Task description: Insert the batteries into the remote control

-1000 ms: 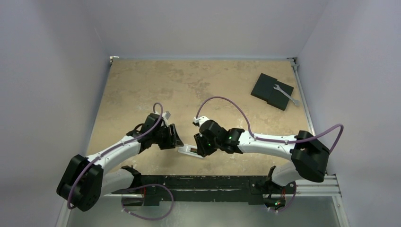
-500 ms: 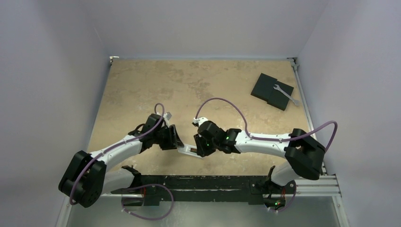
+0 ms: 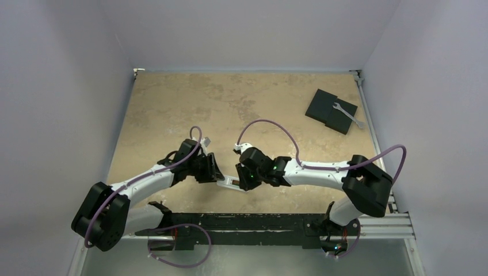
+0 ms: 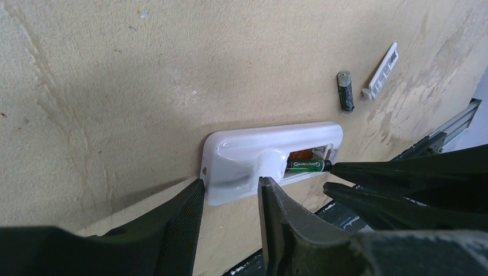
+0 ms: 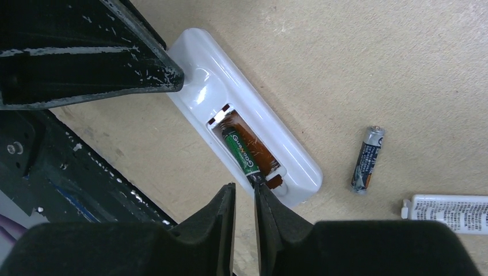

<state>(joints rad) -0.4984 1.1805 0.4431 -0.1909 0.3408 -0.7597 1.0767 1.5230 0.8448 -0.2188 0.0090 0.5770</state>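
Right wrist view gives me the clearest look: the remote [image 5: 198, 80] lies face down on the table [image 5: 357, 63], its battery bay uncovered. A green battery [image 5: 240, 152] sits in the bay, lengthwise. My right gripper [image 5: 244, 190] has its fingers drawn nearly together, a thin gap between them with nothing in it. One fingertip [image 5: 260, 185] rests against the right end of the green battery.

From the left wrist I see the left gripper [image 4: 230, 187] at the remote's left end, fingers spread, one at the end's corner and one over the body. I cannot tell whether they clamp the remote or only rest on it.

A loose battery [image 5: 366, 160] lies flat on the table, off the far side of the remote's right end and apart from it. Just beyond it lies a white strip [image 5: 449, 213] with a printed label, close to the loose battery but not touching.

From overhead, the remote sits close to the table's near edge, between the two grippers. A black pad [image 3: 322, 106] sits at the far right with a wrench [image 3: 348, 115] lying across it, well apart from everything else.
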